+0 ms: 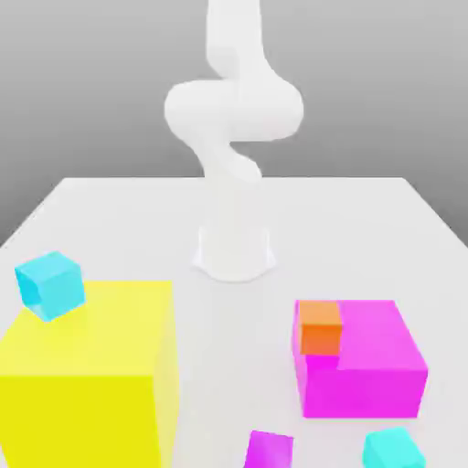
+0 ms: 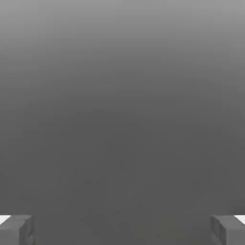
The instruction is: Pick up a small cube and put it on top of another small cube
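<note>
Gripper (image 2: 122, 230), jaws spread wide; small cubes: cyan (image 1: 51, 286) on yellow block (image 1: 87, 366), orange (image 1: 321, 328) on magenta block (image 1: 366, 366), magenta (image 1: 270, 450) and second cyan (image 1: 394, 448) nearest the camera

The exterior view's lower edge cuts off a magenta cube (image 1: 270, 450).

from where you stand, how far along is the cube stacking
Nothing looks done: the orange cube rests on the magenta block, the upper cyan cube on the yellow block. The gripper is open, holding nothing. Picking up one small cube and setting it on another remain.
</note>
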Tool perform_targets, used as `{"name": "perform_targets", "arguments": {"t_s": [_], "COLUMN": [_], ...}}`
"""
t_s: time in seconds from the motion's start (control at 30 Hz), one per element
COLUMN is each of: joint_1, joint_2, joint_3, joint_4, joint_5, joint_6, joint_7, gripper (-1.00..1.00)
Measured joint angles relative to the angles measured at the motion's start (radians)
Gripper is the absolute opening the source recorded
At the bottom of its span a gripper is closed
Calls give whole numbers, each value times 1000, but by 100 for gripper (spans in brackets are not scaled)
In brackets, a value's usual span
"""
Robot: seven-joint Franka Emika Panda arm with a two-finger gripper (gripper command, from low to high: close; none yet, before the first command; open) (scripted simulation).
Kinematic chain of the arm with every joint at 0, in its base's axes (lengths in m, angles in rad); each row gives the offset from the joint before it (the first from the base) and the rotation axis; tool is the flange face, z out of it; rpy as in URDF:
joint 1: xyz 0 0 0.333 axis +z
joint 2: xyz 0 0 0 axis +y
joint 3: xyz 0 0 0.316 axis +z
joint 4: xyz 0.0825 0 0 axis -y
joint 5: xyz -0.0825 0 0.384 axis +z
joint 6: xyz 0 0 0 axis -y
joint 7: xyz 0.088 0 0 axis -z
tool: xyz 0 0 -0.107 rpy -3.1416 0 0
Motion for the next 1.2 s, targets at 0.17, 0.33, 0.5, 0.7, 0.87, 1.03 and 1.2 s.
{"name": "perform_targets", "arguments": {"t_s": [0.17, 0.33, 0.5, 0.7, 0.87, 1.03, 1.2], "joint_1": [-5, -6, 3, 49, 84, 123, 158], "joint_2": [187, 368, 550, 767, 946, 1123, 1228], "joint_3": [59, 115, 161, 187, 200, 201, 160], "joint_4": [6, 12, 18, 25, 30, 43, 65], "joint_5": [-31, -67, -110, -157, -174, -191, -224], "joint_6": [50, 99, 148, 206, 257, 331, 409], "joint_7": [42, 86, 136, 192, 223, 250, 275], "gripper": [0, 0, 0, 0, 0, 0, -100]}}
